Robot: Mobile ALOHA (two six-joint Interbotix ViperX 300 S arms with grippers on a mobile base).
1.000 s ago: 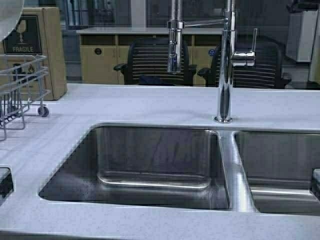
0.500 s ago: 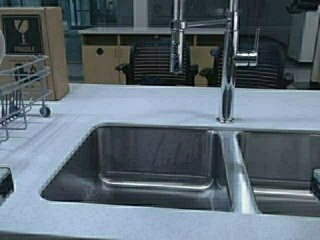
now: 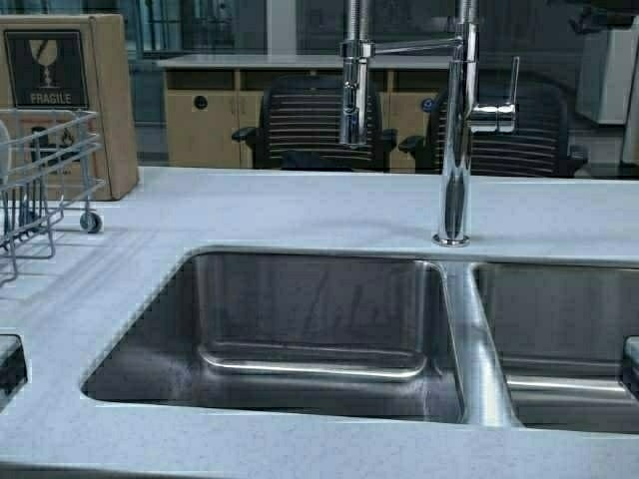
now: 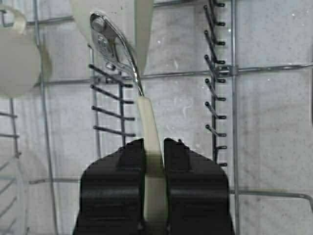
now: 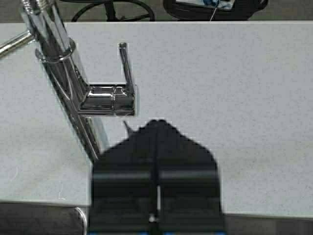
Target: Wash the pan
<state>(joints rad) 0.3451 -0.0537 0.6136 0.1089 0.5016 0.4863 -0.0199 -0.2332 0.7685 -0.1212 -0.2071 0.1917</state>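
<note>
My left pincer (image 4: 154, 161) is clamped on the pale stubby handle of the pan (image 4: 115, 17), its two black fingers (image 4: 117, 191) pressing that handle from both sides. The pan hangs over the wire dish rack (image 4: 220, 73), which sits on the speckled pale surface (image 4: 274, 44); only the lower edge of its cream body shows at the top of my left wrist view, joined to the handle by a shiny riveted metal bracket (image 4: 113, 46). A rounded white item (image 4: 17, 58) sits in the rack just beside the pan; I cannot tell what it is.

My right pincer (image 5: 155, 171) is pressed shut with nothing between its fingers, and it hovers above the surface near the chrome tap (image 5: 73, 93), close to the tap's side lever (image 5: 124, 63).

From the high view, the double steel sink (image 3: 454, 299) lies in front of me with the tap (image 3: 454, 130) standing behind the divider between its basins. The dish rack (image 3: 45, 170) shows at my far left, with a cardboard box marked FRAGILE (image 3: 70, 70) behind it. Two black office chairs (image 3: 315, 125) stand beyond the counter
</note>
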